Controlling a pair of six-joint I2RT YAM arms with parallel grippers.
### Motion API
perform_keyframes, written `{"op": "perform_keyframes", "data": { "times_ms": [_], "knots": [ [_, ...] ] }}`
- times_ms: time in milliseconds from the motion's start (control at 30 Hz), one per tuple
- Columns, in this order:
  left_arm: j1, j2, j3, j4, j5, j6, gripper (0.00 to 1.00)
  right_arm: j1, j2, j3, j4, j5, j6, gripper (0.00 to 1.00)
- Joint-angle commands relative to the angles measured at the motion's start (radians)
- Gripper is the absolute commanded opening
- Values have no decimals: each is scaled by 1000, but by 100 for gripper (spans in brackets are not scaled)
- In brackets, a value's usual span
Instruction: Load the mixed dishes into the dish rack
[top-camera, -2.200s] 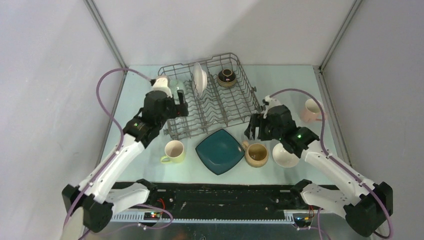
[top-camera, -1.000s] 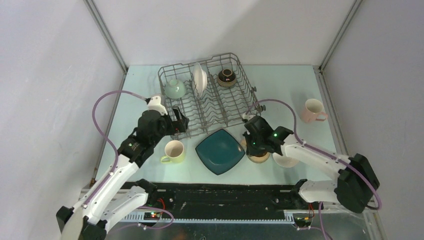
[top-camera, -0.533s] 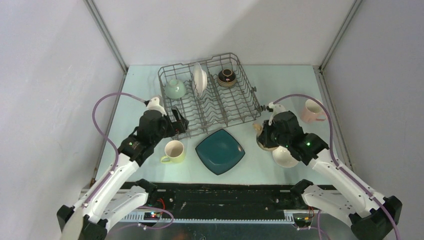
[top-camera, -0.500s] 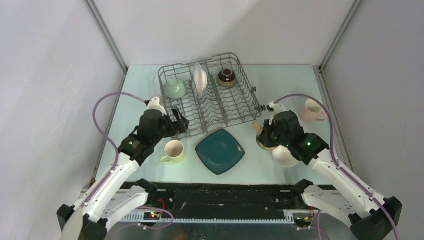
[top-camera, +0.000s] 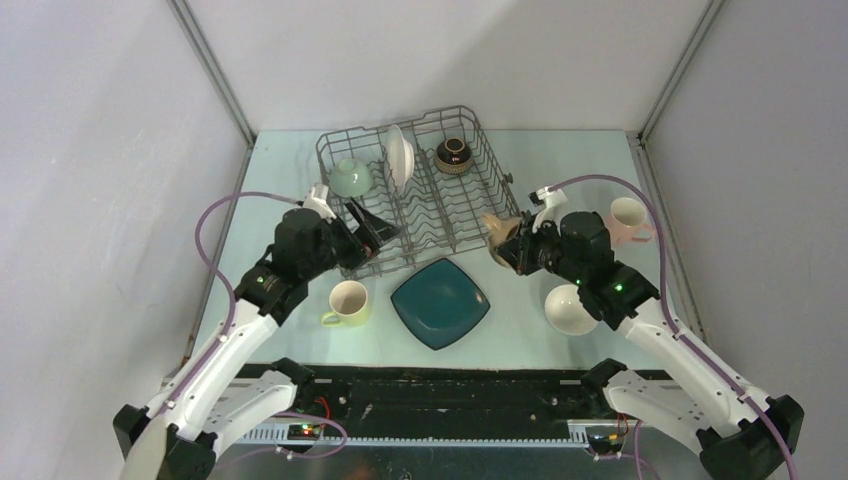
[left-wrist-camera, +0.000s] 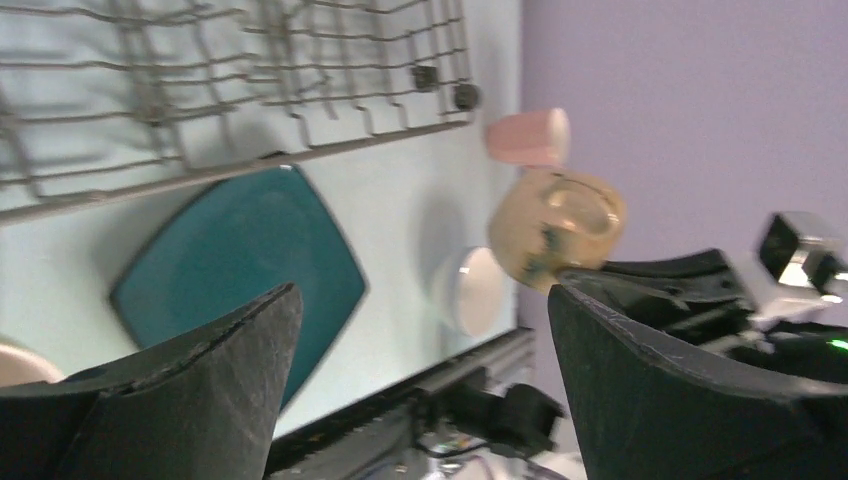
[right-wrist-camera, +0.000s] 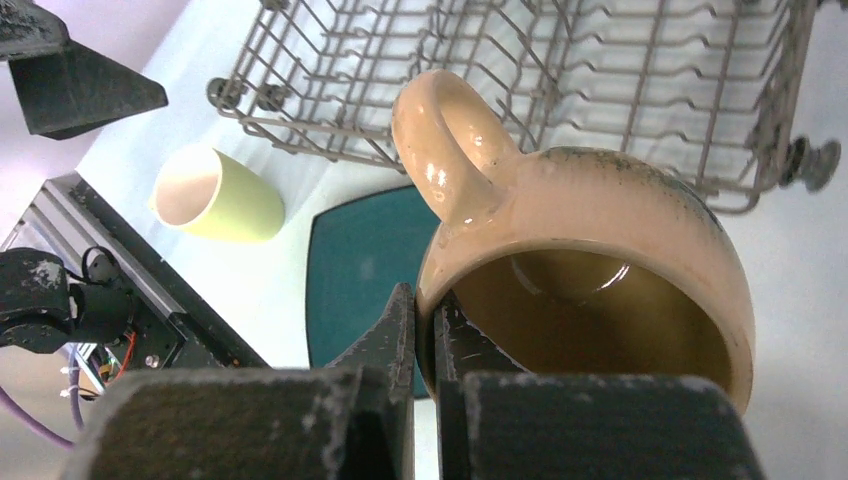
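The tan mug (right-wrist-camera: 590, 250) hangs tilted above the table by the dish rack's (top-camera: 440, 215) near right corner, its rim pinched in my shut right gripper (right-wrist-camera: 425, 300), handle toward the rack. Inside the rack stand a pale green bowl (top-camera: 349, 178), a white plate (top-camera: 399, 157) and a brown bowl (top-camera: 453, 154). On the table lie the teal plate (top-camera: 439, 301), yellow mug (top-camera: 349, 302), white bowl (top-camera: 570, 309) and pink mug (top-camera: 627, 220). At the rack's near left corner my left gripper (top-camera: 375, 232) hovers wide open and empty.
The rack's front rail (left-wrist-camera: 350, 146) runs just behind the teal plate (left-wrist-camera: 240, 260). Grey walls close in on both sides of the table. A black rail (top-camera: 440, 385) with both arm bases lines the near edge.
My right gripper has lifted the tan mug off the table and carried it back toward the rack's right corner. The left gripper has swung slightly to the right, still open.
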Motion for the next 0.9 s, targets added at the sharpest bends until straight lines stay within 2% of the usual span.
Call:
{"op": "perform_keyframes", "data": {
  "times_ms": [0, 133, 233, 367, 567, 867],
  "knots": [
    [5, -41, -11, 152, 139, -227, 100, -10, -21, 14, 276, -91, -90, 0],
    [5, -27, -2, 171, 217, -345, 100, -16, -15, -45, 465, -262, -142, 0],
    [6, -1, 40, 145, 268, -358, 100, -18, -5, -84, 543, -298, -139, 0],
    [7, -6, 41, 146, 265, -389, 100, -27, 32, -87, 599, -369, -142, 0],
    [0, 18, 20, 252, 321, -499, 98, -23, 97, -88, 737, -448, -172, 0],
    [-44, 57, 13, 429, 338, -672, 87, 14, 204, -88, 959, -528, -298, 0]
  ]
}}
